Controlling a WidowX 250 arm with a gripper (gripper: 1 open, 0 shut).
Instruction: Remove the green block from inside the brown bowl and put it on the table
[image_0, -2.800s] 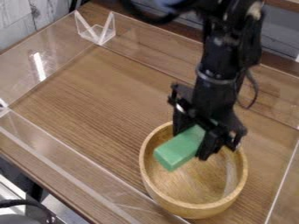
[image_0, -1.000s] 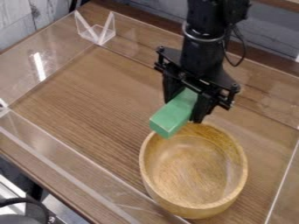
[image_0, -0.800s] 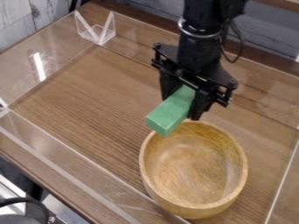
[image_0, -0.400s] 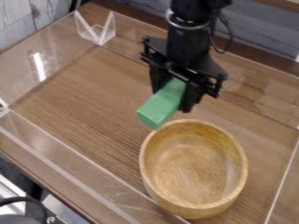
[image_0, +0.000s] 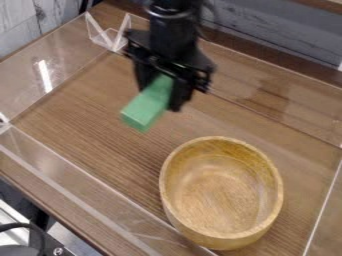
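You're looking at a brown wood-grain table (image_0: 94, 100) ringed by low clear acrylic walls (image_0: 40, 65); a grey surface runs behind it at the upper right.

One green block (image_0: 148, 104): it hangs tilted in the air, upper end pinched in the tool (image_0: 168, 84), lower end pointing down-left over bare table. It's clear of the bowl, up and to the left of it. Its top end is hidden between the fingers, so you can't see its full length. Whether its low corner touches the wood is hard to call; a shadow beside it suggests a gap.

One tool, black, pointing straight down, clenched on the block. The arm above it is cut off by the top edge.

One brown bowl (image_0: 222, 236), round, thick-rimmed, empty, sitting at the lower right. Its lowest rim nears the bottom edge.

One small clear V-shaped acrylic piece (image_0: 107, 32) stands at the far left corner, partly behind the arm.

Dark shapes at the lower left corner are too cropped to make out.
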